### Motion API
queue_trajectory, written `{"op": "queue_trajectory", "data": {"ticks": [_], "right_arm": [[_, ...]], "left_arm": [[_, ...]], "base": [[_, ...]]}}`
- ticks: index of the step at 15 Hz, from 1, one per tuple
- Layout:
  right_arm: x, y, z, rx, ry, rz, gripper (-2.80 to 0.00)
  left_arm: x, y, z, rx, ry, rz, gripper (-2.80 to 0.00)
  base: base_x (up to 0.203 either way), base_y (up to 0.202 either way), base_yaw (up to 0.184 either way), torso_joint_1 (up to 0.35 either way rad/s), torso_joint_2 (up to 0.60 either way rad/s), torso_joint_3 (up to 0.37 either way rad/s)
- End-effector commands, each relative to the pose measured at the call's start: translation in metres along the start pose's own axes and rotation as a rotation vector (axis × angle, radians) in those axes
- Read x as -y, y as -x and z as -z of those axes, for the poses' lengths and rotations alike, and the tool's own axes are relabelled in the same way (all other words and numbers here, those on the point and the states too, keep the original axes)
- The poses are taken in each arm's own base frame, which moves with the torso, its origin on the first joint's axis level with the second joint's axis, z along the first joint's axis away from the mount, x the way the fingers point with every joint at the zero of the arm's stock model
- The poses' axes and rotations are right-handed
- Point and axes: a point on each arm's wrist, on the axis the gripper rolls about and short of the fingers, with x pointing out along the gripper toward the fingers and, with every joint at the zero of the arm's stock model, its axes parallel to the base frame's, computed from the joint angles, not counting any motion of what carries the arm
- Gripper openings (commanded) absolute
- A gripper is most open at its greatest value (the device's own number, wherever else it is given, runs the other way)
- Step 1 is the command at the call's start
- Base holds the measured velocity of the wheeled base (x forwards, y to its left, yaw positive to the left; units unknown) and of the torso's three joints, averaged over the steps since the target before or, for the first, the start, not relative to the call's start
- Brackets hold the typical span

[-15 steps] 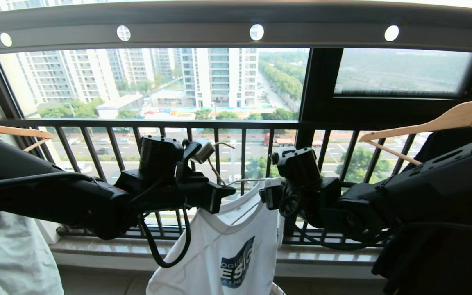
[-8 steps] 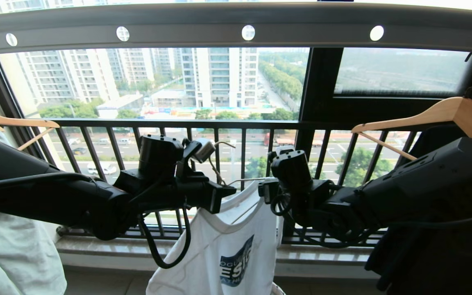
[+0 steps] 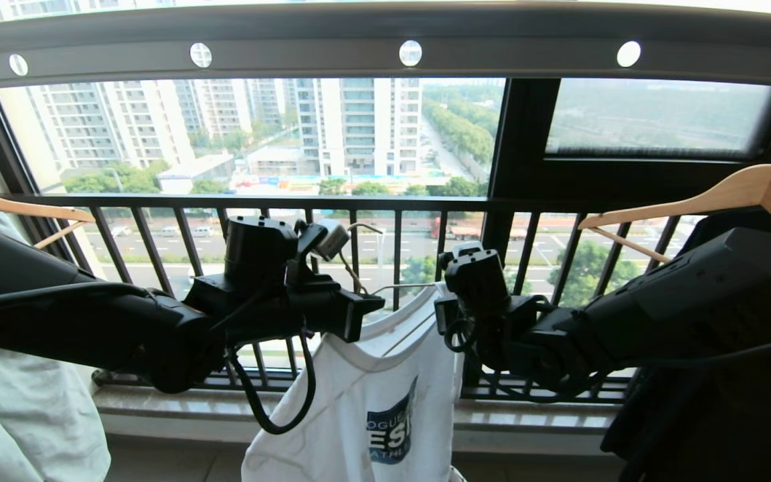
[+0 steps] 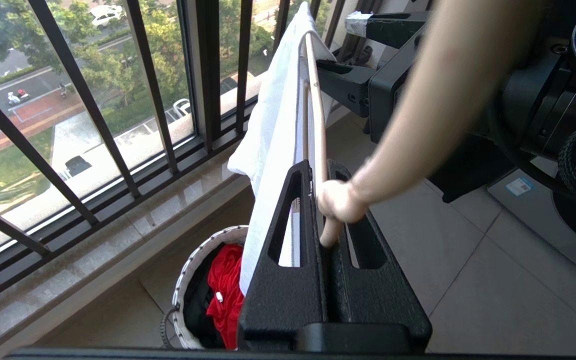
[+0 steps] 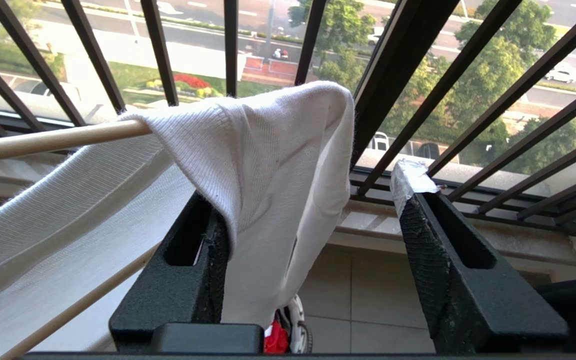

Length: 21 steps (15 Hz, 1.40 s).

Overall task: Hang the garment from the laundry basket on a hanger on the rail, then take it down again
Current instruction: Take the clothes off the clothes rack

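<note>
The only readable lettering is on the dark blue chest logo (image 3: pixel 391 429) of the white T-shirt (image 3: pixel 359 408) in the head view. In white capitals, partly cut off by a fold: "OGUE" on top, larger "ESI" in the middle, "ATHLE" below. Nothing else is legible.

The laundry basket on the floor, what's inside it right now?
In the left wrist view, the laundry basket holds a red garment beside something black. The white T-shirt hanging above and the left gripper cover the basket's far side, so the rest is hidden.
</note>
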Motion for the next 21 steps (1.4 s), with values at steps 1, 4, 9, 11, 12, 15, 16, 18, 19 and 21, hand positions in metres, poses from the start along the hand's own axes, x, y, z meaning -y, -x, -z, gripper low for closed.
{"op": "queue_trajectory", "data": {"ticks": [1,4,9,11,12,15,16,18,19,21], "right_arm": [[0.003,0.0,-0.003,0.008,-0.009,0.007,-2.8],[0.009,-0.001,-0.012,0.061,-0.046,0.015,-2.8],[0.028,-0.009,-0.025,0.097,-0.075,0.057,-2.8],[0.034,-0.017,-0.025,0.093,-0.08,0.073,-2.8],[0.036,-0.022,-0.024,0.09,-0.083,0.082,-2.8],[0.046,-0.047,-0.013,0.065,-0.09,0.124,-2.8],[0.046,-0.055,-0.009,0.054,-0.089,0.133,-2.8],[0.047,-0.063,-0.006,0.054,-0.101,0.142,-2.8],[0.049,-0.067,-0.004,0.057,-0.115,0.147,-2.8],[0.049,-0.072,0.0,0.051,-0.114,0.152,-2.8]], "left_arm": [[0.0,0.0,0.001,0.0,-0.001,0.001,-2.8],[-0.001,-0.002,0.003,-0.006,0.0,-0.003,-2.8],[-0.006,-0.01,0.009,-0.019,-0.002,-0.071,-2.8],[-0.006,-0.01,0.008,-0.018,0.0,-0.069,-2.8],[-0.006,-0.009,0.008,-0.017,-0.001,-0.069,-2.8],[-0.005,-0.008,0.008,-0.019,0.0,-0.065,-2.8],[-0.004,-0.007,0.008,-0.018,0.001,-0.062,-2.8],[-0.001,0.0,0.006,-0.012,0.0,-0.056,-2.8],[-0.001,0.001,0.006,-0.011,-0.002,-0.048,-2.8],[-0.001,0.0,0.004,0.018,-0.011,-0.046,-2.8]], "base": [[0.0,0.0,0.0,0.0,0.0,0.0],[0.0,0.0,0.0,0.0,0.0,0.0],[0.0,0.0,0.0,0.0,0.0,0.0],[0.0,0.0,0.0,0.0,0.0,0.0],[0.0,0.0,0.0,0.0,0.0,0.0],[0.0,0.0,0.0,0.0,0.0,0.0],[0.0,0.0,0.0,0.0,0.0,0.0],[0.0,0.0,0.0,0.0,0.0,0.0],[0.0,0.0,0.0,0.0,0.0,0.0],[0.0,0.0,0.0,0.0,0.0,0.0]]}}
